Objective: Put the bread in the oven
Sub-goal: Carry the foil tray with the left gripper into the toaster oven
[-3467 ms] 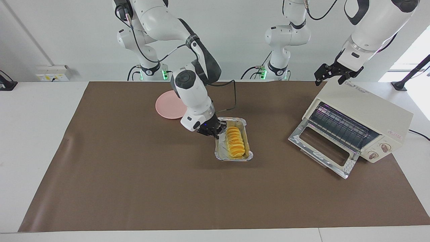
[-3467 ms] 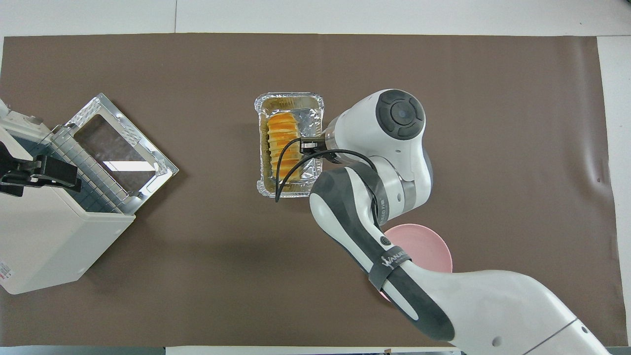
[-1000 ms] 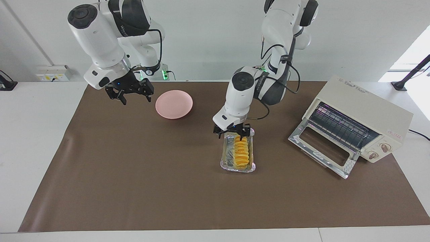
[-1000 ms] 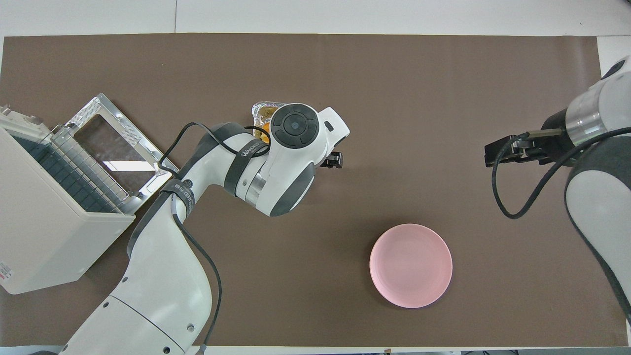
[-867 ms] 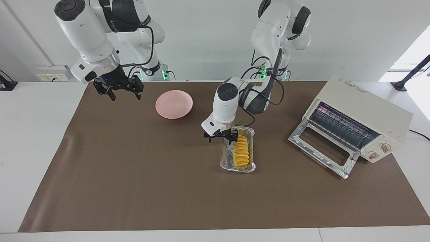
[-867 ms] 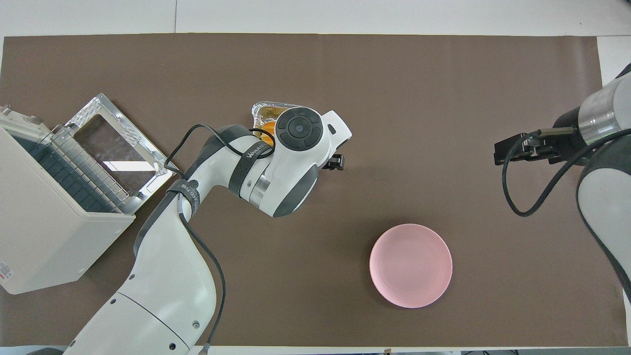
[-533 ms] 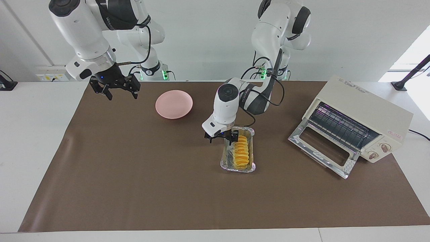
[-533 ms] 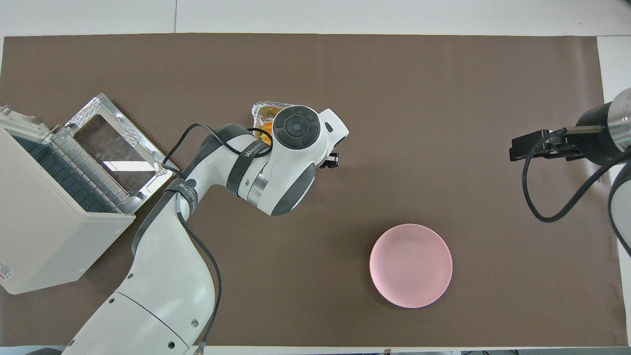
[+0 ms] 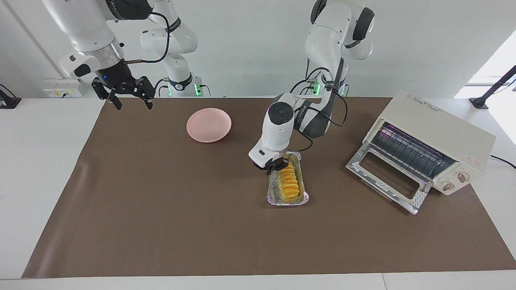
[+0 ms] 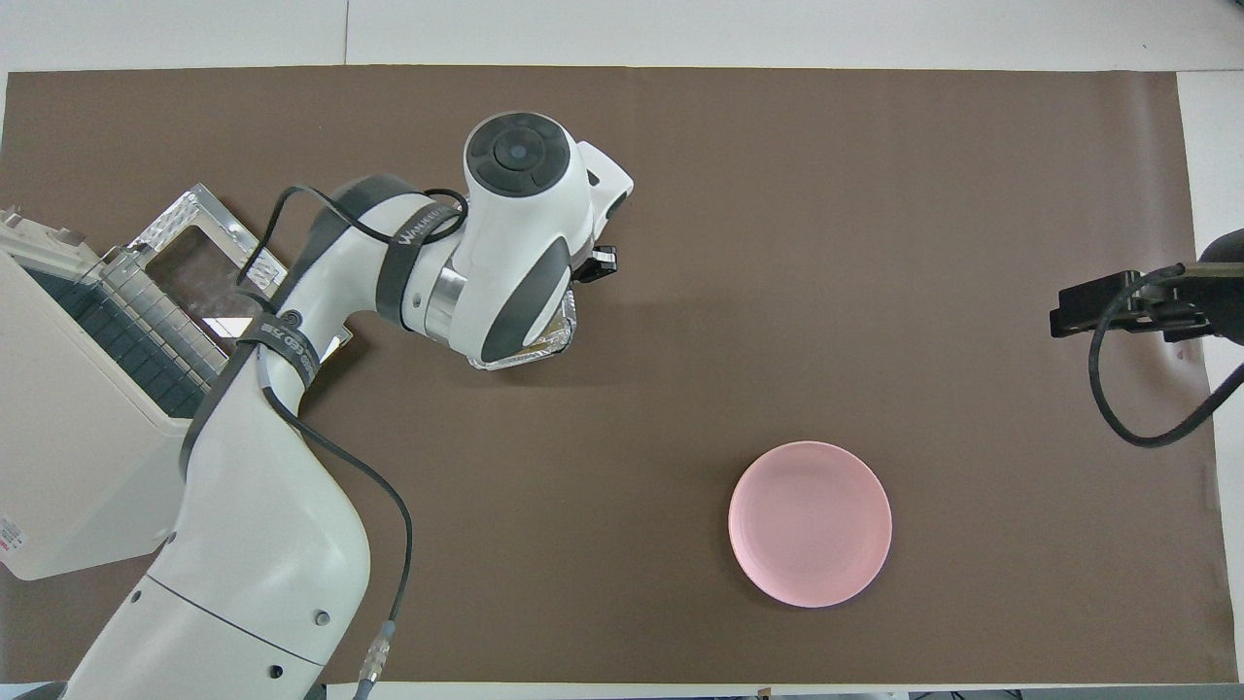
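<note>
The bread point(image 9: 289, 181), a ridged golden-yellow loaf, lies in a silver foil tray point(image 9: 282, 200) in the middle of the brown mat. My left gripper point(image 9: 275, 166) is down at the tray's end nearer the robots and is shut on its rim beside the bread. In the overhead view my left arm hides the bread, and only a corner of the tray point(image 10: 544, 352) shows. The cream oven point(image 9: 437, 137) stands at the left arm's end with its glass door point(image 9: 385, 177) dropped open and its rack showing. My right gripper point(image 9: 124, 93) is open and empty, raised over the mat's edge at its own end.
A round pink plate point(image 9: 209, 125) lies on the mat nearer the robots than the tray, toward the right arm's end; it also shows in the overhead view point(image 10: 810, 538). The oven point(image 10: 87, 437) faces the tray at an angle. The brown mat point(image 9: 161, 225) covers the table.
My left gripper slid in over the tray's rim and closed on it, and the tray turned slightly. My right gripper kept pulling away toward its own end of the table and rose.
</note>
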Action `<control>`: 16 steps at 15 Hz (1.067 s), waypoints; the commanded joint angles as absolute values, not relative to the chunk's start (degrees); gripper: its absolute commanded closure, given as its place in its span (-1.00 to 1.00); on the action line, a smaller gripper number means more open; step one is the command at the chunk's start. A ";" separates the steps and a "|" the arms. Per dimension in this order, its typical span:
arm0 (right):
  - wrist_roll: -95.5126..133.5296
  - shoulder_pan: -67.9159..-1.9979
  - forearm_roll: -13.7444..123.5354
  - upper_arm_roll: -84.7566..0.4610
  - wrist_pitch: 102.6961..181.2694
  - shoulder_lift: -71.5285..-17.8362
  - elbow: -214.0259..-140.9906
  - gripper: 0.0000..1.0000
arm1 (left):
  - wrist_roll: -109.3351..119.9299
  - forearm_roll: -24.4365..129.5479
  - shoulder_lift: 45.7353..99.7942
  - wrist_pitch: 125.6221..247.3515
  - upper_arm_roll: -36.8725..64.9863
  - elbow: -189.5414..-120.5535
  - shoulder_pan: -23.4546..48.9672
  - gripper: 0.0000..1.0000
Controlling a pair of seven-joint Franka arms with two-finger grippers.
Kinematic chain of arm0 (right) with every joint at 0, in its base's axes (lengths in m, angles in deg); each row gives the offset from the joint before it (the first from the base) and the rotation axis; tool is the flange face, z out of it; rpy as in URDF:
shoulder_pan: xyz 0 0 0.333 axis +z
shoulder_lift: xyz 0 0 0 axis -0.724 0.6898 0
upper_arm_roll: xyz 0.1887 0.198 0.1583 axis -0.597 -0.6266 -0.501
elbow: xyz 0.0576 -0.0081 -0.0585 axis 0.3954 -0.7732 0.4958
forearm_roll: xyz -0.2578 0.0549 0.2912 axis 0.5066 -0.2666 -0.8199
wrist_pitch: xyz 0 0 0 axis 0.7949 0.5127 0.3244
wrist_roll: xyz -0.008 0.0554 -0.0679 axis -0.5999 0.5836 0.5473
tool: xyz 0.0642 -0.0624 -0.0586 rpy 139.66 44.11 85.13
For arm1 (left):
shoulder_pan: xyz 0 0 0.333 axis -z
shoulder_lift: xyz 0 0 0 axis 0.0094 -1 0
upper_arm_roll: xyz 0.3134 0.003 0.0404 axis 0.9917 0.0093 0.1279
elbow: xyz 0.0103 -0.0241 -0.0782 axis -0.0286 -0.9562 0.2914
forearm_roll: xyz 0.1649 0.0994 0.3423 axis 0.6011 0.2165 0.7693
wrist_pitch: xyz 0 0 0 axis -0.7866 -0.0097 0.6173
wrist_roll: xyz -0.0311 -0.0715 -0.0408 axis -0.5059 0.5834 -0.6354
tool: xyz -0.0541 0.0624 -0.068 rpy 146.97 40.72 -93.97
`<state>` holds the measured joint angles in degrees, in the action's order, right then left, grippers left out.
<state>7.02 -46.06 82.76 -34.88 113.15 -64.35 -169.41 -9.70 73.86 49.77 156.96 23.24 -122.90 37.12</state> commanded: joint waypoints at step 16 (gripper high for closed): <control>9.87 -48.49 87.33 -35.65 111.40 -63.98 -169.38 -1.00 | -11.34 74.09 48.54 135.64 52.59 -119.49 33.06 1.00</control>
<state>7.95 -47.54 86.43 -34.96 112.39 -63.94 -169.29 -10.18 73.86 47.63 136.23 51.48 -117.19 32.95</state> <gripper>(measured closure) 0.000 0.982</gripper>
